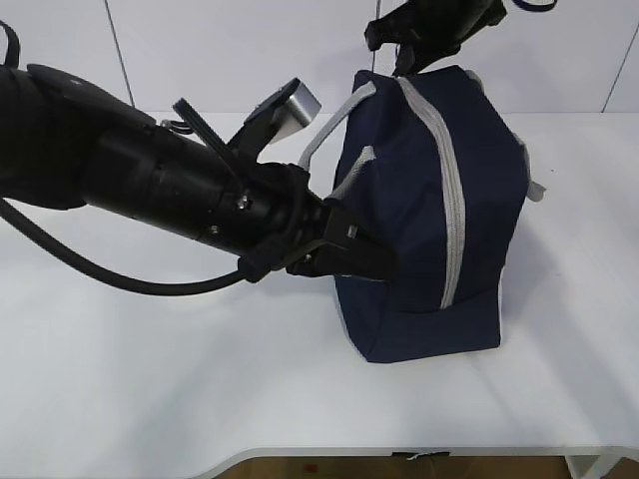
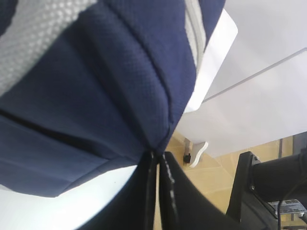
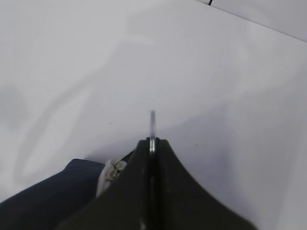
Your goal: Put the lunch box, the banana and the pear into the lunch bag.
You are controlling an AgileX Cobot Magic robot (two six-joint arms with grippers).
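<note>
Left claw point(image 1: 384, 261) nearest, jaws together, pinching fold of navy lunch bag point(image 1: 429, 200) at its near-left edge. Right claw point(image 3: 152, 143) clamped on metal ring pull point(image 3: 152, 125) at far top. Bag upright mid-table, zipped; soft fabric, likely sags; hold seam, handles.

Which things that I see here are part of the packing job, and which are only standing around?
Part of the job:
- lunch bag, navy, standing on the table
- left gripper, shut on the bag's fabric at its side
- right gripper, shut on the zipper's ring pull

Not part of it:
- white table

Lunch box, banana and pear are not visible.
</note>
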